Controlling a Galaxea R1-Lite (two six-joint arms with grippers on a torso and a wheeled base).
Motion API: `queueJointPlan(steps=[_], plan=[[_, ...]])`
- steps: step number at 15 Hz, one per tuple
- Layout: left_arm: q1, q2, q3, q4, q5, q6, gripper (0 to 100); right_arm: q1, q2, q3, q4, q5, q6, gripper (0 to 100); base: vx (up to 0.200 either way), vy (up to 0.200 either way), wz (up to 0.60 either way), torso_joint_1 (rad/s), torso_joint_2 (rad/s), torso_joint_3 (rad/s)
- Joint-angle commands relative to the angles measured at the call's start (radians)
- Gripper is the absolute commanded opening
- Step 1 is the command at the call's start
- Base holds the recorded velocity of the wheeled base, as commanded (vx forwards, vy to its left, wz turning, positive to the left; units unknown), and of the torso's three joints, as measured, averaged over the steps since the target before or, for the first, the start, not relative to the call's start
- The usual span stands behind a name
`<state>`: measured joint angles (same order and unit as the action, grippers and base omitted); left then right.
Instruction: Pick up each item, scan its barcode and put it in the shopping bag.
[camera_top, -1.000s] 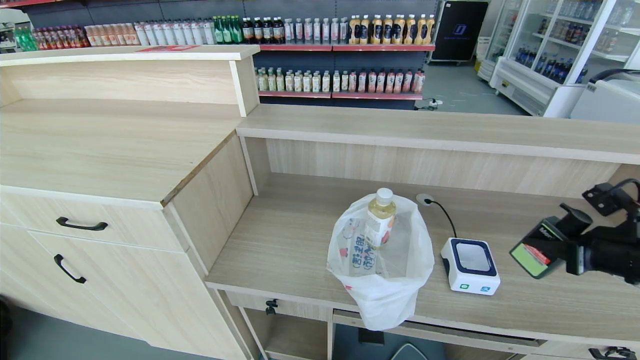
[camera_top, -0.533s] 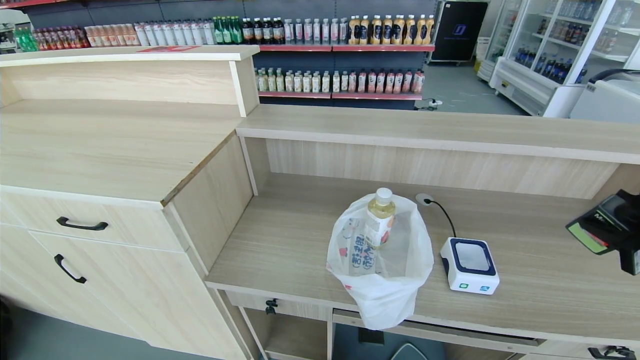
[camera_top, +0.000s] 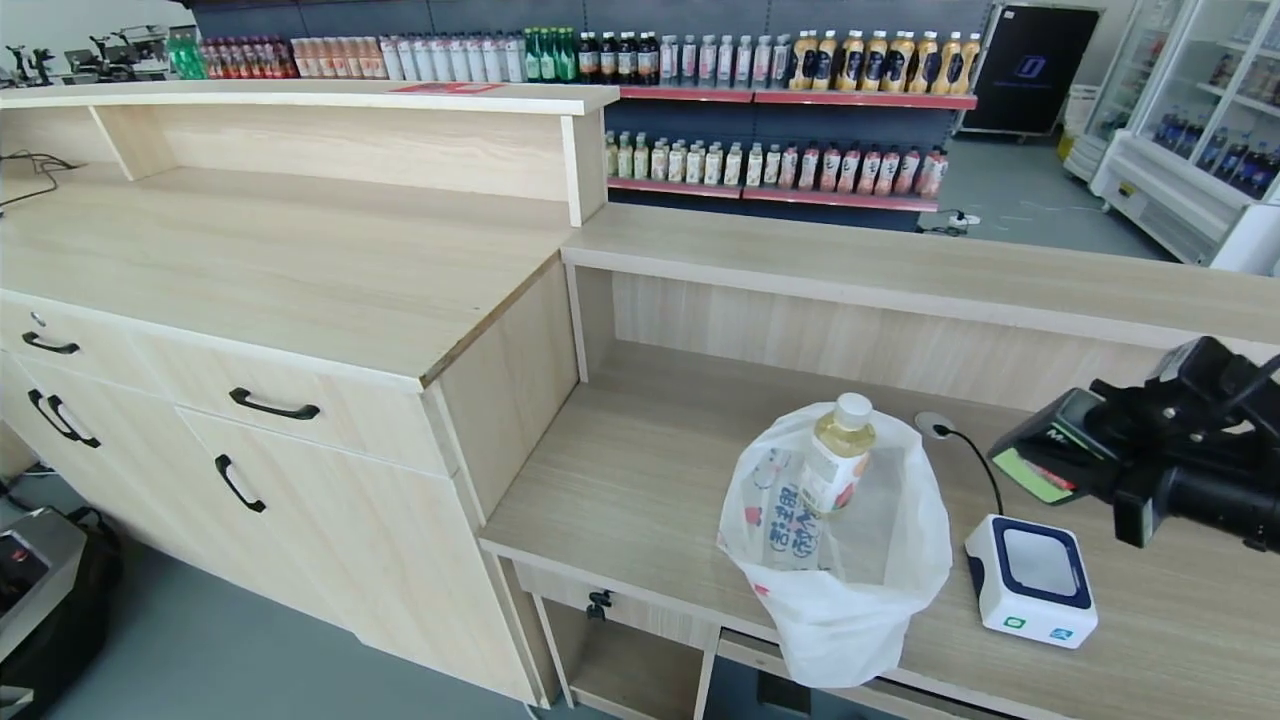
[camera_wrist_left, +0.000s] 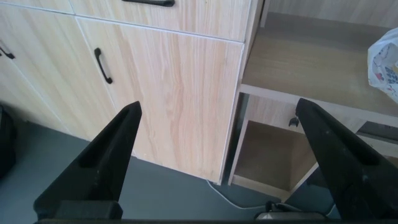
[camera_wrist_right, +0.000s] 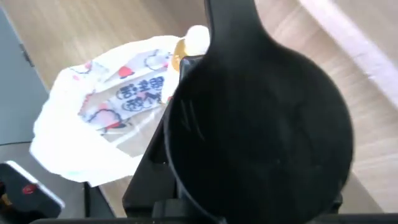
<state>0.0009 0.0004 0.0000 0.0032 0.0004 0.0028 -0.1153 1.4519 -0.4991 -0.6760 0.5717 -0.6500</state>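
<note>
Since the earlier frames the head camera has swung, so the whole counter sits further right in its picture. Measured against the scanner, the right arm has come back in from the edge, and its box now hangs over the counter just behind the scanner.

On the left stands the tall cabinet (camera_top: 300, 300) with dark-handled drawers. The left gripper (camera_wrist_left: 219, 109) hangs low in front of that cabinet, over the floor, its 2 fingers (camera_wrist_left: 106, 155) spread wide with nothing between them.

On the lower counter (camera_top: 640, 480) the white shopping bag (camera_top: 850, 590) stands open at the front edge, sagging slightly over it. It holds 1 bottle (camera_top: 835, 460) of pale yellow drink, upright with a slight lean, its white cap above the bag's rim. The right wrist view looks down on the same bag (camera_wrist_right: 106, 124) and bottle cap (camera_wrist_right: 198, 37).

Just to the right of the bag, apart from it, lies the white and blue scanner (camera_top: 1035, 580), window up, with a black cable (camera_top: 975, 455) running to a hole in the counter behind it.

Further right, the right gripper (camera_top: 1105, 440) is clamped on a small dark box (camera_top: 1040, 450) with a green face. The box is held tilted in the air, above and behind the scanner, and well apart from the bag.
</note>
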Motion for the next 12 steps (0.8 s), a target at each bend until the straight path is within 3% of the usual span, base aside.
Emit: queueJointPlan(steps=[1, 7, 12], plan=[[0.001, 0.000, 0.000, 0.000, 0.001, 0.000, 100, 0.066, 0.142, 0.002, 0.003, 0.007, 0.016, 0, 0.000, 0.000, 0.00, 0.000, 0.00, 0.000], [0.001, 0.000, 0.000, 0.000, 0.001, 0.000, 100, 0.103, 0.334, 0.022, -0.008, 0.050, 0.016, 0, 0.000, 0.000, 0.00, 0.000, 0.00, 0.000], [0.001, 0.000, 0.000, 0.000, 0.000, 0.000, 100, 0.131, 0.489, -0.004, -0.100, 0.062, 0.006, 0, 0.000, 0.000, 0.00, 0.000, 0.00, 0.000]])
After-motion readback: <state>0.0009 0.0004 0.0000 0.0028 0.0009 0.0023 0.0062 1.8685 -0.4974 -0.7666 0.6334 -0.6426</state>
